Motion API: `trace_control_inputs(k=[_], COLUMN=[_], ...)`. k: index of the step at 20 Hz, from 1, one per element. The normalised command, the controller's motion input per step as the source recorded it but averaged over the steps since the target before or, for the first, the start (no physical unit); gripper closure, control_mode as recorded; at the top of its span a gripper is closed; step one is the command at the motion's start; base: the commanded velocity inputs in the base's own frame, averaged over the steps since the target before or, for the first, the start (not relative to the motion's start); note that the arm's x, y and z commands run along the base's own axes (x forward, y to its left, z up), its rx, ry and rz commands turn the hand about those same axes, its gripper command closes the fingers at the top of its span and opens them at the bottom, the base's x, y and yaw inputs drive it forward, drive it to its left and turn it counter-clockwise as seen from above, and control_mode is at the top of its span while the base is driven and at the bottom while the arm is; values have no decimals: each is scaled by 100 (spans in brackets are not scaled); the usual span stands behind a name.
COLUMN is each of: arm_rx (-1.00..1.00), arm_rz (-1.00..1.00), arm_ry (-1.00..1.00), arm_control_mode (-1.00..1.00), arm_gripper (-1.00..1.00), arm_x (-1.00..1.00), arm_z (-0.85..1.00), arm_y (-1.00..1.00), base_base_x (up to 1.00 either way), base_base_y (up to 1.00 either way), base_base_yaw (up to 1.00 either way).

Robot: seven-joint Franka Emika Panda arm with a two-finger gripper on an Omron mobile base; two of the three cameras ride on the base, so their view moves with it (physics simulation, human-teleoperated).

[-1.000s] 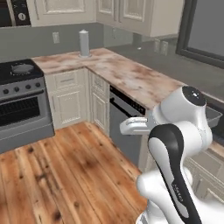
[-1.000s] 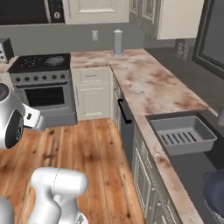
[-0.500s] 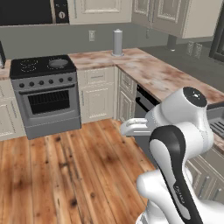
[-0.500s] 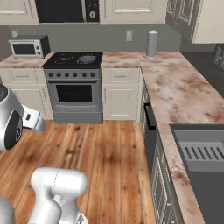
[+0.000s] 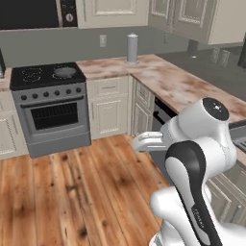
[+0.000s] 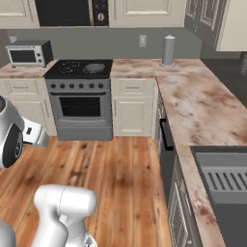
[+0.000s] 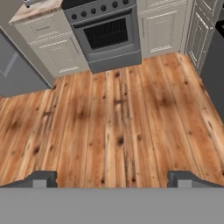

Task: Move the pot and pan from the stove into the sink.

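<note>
Saw one pan [image 6: 94,67] on one stove [image 6: 79,96] far ahead of the wide-released claw [image 7: 112,178], one sink [image 6: 226,193] off to its right holding one rack [image 6: 226,179].

A: What holds the cookware?
B: A black stove [image 6: 79,70] with a flat grey pan [image 6: 94,68] on its right rear burner.
A: And beside it?
B: Marble counter [image 6: 202,103] carrying a grey canister [image 6: 168,50] and a toaster oven [image 6: 29,53]
</note>
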Motion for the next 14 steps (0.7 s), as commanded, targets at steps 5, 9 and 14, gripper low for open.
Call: trace_control_inputs(k=[5, 9, 14], arm_rx=[0, 0, 0], arm_rz=[0, 0, 0], arm_ry=[0, 0, 0], arm_control_mode=[100, 100, 100], arm_gripper=[-100, -100, -100], arm_x=[0, 0, 0], arm_z=[0, 0, 0], arm_y=[0, 0, 0], base_base_x=[89, 88, 84], base_base_y=[0, 0, 0], base_base_yaw=[0, 0, 1])
